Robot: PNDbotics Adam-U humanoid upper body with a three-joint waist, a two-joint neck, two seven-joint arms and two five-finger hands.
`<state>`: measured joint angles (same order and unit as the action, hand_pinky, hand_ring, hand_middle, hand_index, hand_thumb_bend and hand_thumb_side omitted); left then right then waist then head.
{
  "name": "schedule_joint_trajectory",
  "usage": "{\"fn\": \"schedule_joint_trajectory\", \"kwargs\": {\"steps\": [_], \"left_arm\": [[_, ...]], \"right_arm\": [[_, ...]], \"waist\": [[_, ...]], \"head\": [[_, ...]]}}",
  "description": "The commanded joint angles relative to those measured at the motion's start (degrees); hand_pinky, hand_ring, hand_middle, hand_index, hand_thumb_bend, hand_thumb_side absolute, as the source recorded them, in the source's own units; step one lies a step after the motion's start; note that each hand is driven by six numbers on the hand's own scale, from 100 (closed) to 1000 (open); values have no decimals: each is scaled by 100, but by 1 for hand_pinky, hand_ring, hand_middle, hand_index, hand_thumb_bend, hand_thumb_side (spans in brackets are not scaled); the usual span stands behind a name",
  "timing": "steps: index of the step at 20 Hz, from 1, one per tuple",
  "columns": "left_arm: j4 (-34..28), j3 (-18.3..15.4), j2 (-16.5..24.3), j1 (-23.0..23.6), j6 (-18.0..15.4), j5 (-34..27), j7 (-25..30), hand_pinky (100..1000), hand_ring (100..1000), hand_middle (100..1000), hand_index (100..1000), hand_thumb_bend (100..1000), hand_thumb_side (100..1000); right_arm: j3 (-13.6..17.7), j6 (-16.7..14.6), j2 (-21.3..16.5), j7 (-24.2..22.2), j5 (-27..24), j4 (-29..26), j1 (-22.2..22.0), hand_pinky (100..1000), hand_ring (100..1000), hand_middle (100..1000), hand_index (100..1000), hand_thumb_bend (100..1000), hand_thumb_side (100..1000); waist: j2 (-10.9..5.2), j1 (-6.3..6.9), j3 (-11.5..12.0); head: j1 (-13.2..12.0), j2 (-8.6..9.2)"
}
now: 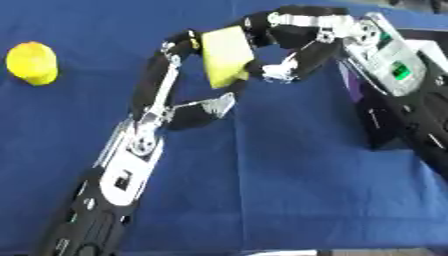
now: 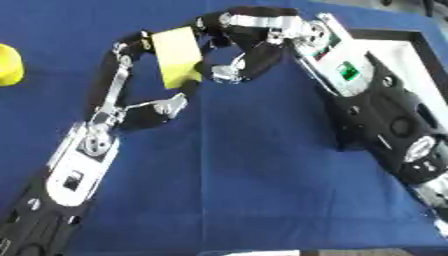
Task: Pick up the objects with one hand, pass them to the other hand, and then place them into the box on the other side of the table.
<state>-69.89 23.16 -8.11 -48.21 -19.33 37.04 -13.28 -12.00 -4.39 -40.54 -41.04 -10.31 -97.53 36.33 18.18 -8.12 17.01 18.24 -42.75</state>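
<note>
Above the middle of a blue tablecloth [image 1: 280, 175], two black-and-silver robot hands meet around a pale yellow rectangular block [image 1: 226, 56]. It looks like a sponge or foam pad, and it is held upright and slightly tilted, clear of the cloth. The left hand [image 1: 171, 85] reaches up from the lower left edge. Its long fingers arch over the block's left and top edge, and its thumb juts out below, apart from the block. The right hand [image 1: 293, 42] comes in from the upper right. Its fingers curl over the block's top right corner and its thumb presses near the block's lower right edge, so both hands touch the block at once. Far to the left, a round yellow object [image 1: 32, 62] sits alone on the cloth, well apart from the hands. Beside the right arm, at the right edge of the table, lies a black-rimmed box [image 2: 411, 42] with a pale inside, partly hidden by the arm.
</note>
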Motion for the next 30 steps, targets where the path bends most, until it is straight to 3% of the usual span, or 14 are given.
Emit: {"fn": "schedule_joint_trajectory", "kwargs": {"steps": [1,7,18,30], "left_arm": [[-57,9,-67,-64,-24,67,-82,791,615,646,778,472,465],[-13,3,-62,-50,-77,231,-129,791,621,651,784,541,445],[41,-27,-73,-39,-52,266,-227,791,621,651,786,514,461],[92,-59,-58,-27,61,326,-316,796,626,658,792,518,474]], "right_arm": [[100,-11,-154,48,38,-12,60,812,1000,641,793,100,307],[105,-39,-161,79,87,14,36,810,1000,637,790,100,297],[112,25,-152,132,169,29,27,786,1000,601,746,100,200],[139,229,-162,198,208,22,2,774,1000,570,727,100,205]], "waist": [[-65,39,-7],[-69,43,-17],[-77,36,-19],[-96,41,-41]], "head": [[-5,2],[-8,-24],[-3,-19],[5,-36]]}}
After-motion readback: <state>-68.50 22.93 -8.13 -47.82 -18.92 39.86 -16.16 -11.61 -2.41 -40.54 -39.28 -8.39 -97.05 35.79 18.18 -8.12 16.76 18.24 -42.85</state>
